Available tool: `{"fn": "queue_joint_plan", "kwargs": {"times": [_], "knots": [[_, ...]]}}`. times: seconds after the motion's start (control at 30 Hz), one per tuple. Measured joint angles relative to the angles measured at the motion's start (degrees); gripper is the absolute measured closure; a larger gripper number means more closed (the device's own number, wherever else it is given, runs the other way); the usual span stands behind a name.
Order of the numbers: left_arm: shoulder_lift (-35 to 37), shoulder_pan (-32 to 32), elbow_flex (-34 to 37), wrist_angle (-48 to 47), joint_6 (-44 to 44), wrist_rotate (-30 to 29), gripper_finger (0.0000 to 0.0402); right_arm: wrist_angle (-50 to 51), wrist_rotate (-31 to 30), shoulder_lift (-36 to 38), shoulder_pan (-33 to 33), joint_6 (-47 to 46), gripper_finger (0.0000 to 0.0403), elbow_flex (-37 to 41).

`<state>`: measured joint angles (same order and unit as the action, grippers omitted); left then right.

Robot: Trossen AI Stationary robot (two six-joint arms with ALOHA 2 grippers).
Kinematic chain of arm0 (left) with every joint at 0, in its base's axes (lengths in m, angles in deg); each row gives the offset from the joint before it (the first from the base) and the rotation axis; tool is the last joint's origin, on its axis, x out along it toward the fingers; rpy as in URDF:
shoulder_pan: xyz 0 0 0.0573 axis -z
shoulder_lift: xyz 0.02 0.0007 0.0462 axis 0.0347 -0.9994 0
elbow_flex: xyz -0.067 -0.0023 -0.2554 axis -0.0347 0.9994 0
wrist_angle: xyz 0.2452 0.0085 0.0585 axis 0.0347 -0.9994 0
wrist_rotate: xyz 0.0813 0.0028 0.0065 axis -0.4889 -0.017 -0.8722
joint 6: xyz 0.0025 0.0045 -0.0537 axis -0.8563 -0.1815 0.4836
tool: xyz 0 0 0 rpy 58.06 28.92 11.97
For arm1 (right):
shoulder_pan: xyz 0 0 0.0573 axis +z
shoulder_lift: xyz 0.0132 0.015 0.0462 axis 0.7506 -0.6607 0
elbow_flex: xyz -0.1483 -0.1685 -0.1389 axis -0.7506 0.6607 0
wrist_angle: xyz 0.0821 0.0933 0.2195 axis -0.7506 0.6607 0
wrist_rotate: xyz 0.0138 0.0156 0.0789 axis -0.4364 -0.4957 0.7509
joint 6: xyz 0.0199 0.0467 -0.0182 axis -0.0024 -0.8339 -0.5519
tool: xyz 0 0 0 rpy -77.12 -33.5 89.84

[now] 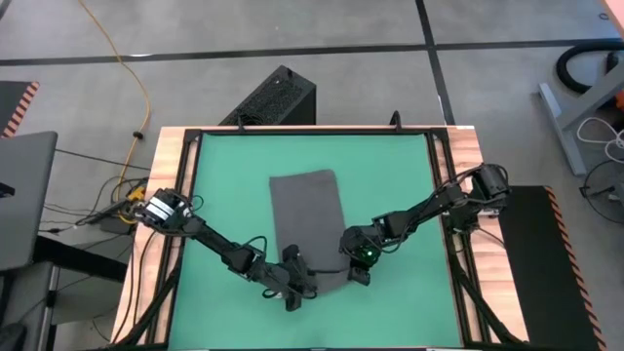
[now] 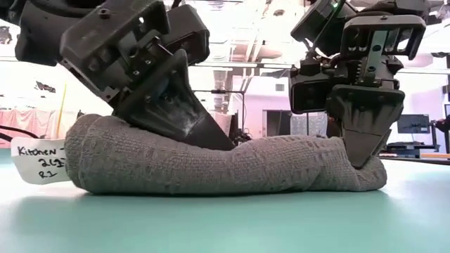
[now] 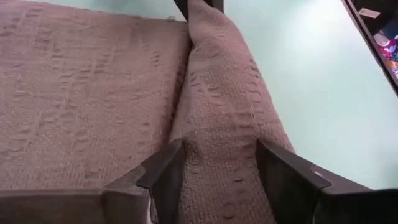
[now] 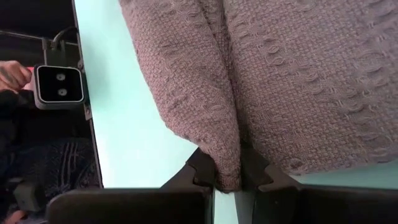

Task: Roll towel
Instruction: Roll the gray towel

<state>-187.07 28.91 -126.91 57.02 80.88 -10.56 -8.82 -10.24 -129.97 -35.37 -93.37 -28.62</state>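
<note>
The dark grey towel [image 1: 306, 210] lies on the green mat [image 1: 229, 175], its far part flat and its near end wound into a roll [image 2: 225, 165]. A white tag [image 2: 39, 160] sticks out at the roll's left end. My left gripper [image 3: 217, 165] is open astride the roll's left part. My right gripper [image 4: 227, 177] is shut on the roll's right end. My left gripper straddles the roll a little left of its middle. One finger [image 3: 165, 171] sits in the crease between roll and flat cloth, the other [image 3: 283, 171] against the roll's outer side. The fingers slant down across the roll, which rests on the mat. My right gripper pinches the roll's right end [image 4: 225, 158] between its two fingers, several layers bunched together. The fingers come from above, slanting down, and only the end of the roll sits between them [image 2: 362, 158]. The roll lies on the mat.
A wooden frame [image 1: 175, 195] borders the mat on the left and right. A black box [image 1: 278, 97] stands beyond the far edge. A small camera [image 4: 59, 84] sits at the mat's near edge, with a person's hand [image 4: 12, 74] beside it.
</note>
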Motion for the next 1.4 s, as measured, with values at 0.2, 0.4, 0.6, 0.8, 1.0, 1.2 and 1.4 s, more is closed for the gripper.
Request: {"fn": "queue_joint_plan", "kwargs": {"times": [0.2, 0.4, 0.6, 0.8, 1.0, 1.2, 1.4], "knots": [[3.3, -1.1, 0.0, 1.4, -2.8, -1.2, 0.0209, 0.5, 0.0, 0.0, 0.0, 0.3, 0.0359, 0.0], [7.4, -1.0, -0.6, 0.6, -6.2, -1.4, 0.0209, 0.7, 0.2, 0.0, 0.0, 0.3, 0.0359, 0.0], [8.1, 0.8, -8.8, -14.3, -8.6, -2.5, 0.0209, 0.0, 0.3, 0.0, -0.3, 1.4, 0.0359, 0.0], [7.7, 2.2, -12.1, -25.6, -4.9, -8.1, 0.0209, -0.8, -0.5, 0.0, -1.1, 1.5, 0.0359, 0.0], [7.6, 2.4, -7.8, -20.4, -0.9, -9.2, 0.0209, -3.0, -0.8, -0.1, -1.7, 0.2, 0.0359, 0.0], [4.9, 2.3, -7.2, -19.4, 0.8, -8.9, 0.0210, -3.3, -1.0, -0.1, -3.0, -1.4, 0.0359, 0.0], [2.8, 0.8, -6.8, -21.1, 1.1, -10.4, 0.0208, -3.9, -1.0, -0.1, -3.4, -2.0, 0.0359, 0.0]]}}
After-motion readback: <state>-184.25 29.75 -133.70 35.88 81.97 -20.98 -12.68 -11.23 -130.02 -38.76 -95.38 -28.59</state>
